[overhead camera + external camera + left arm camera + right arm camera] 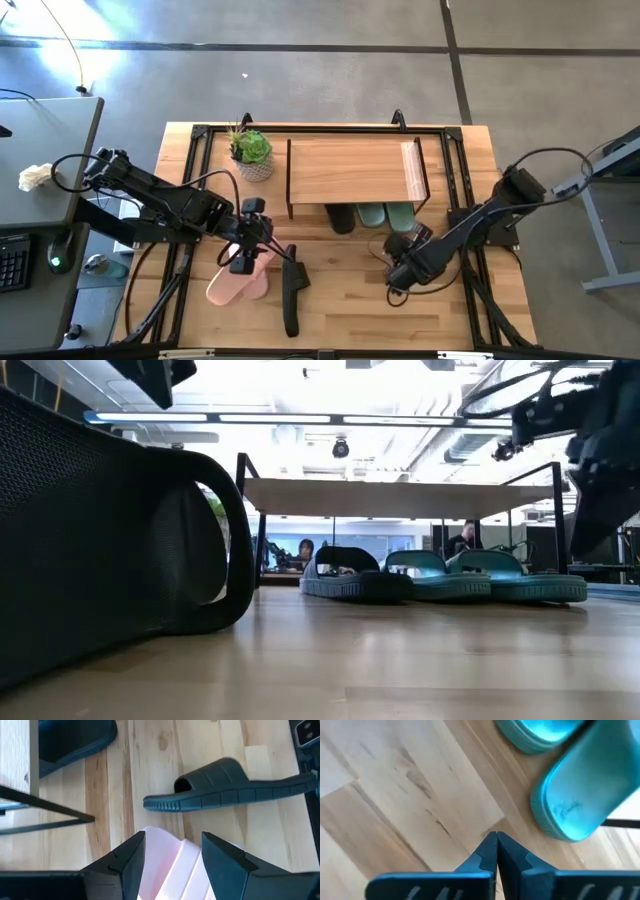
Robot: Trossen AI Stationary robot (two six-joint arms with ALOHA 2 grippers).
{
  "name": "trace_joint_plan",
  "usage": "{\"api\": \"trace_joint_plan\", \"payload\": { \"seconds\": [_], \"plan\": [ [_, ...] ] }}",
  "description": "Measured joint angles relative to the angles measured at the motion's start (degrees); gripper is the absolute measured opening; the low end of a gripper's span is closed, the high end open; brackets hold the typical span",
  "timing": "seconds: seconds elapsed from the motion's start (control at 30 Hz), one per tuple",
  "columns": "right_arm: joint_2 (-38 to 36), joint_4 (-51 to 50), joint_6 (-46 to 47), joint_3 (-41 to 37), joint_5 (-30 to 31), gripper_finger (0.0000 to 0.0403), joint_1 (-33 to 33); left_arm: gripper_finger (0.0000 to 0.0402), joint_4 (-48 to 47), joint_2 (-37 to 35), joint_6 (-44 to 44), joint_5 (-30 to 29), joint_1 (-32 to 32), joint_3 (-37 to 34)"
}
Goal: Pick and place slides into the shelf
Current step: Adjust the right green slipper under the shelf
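While the left gripper [243, 262] hangs spread over a pink slide [172, 870], three slides already sit under the shelf [350, 170].

Table [340, 310] first: a black slide [291, 297] lies on its edge just beside the pink pair. Looks like light, bendy rubber, so I'd pinch the strap. Right gripper [496, 851] is pressed together, empty, near the green slides [585, 795].

I can't read any words, numbers or signs here. There is a faint mark on the sole of a green slide [590, 790] by my right arm, but it is too blurry to make out
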Motion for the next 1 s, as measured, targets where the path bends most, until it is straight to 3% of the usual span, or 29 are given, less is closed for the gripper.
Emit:
{"api": "trace_joint_plan", "payload": {
  "seconds": [0.2, 0.37, 0.67, 1.0],
  "plan": [
    [0.1, 9.4, 3.6, -8.5, -1.7, 0.0, 0.3, 0.0177, 1.2, 0.0, 0.5, 0.0, 0.0, 0.0],
    [0.1, 12.8, 8.0, -13.4, 1.1, 0.0, 0.7, 0.0177, 1.2, 0.0, 0.6, 1.1, 0.0, 0.0],
    [0.1, 12.4, 9.7, -15.0, 6.5, 0.0, -0.8, 0.0177, 1.1, 0.0, 0.6, 1.1, 0.0, 0.0],
    [0.1, 12.7, 5.2, -15.0, 9.1, 0.0, -6.3, 0.0177, 1.6, 0.0, 0.6, 1.1, 0.0, 0.0]
  ]
}}
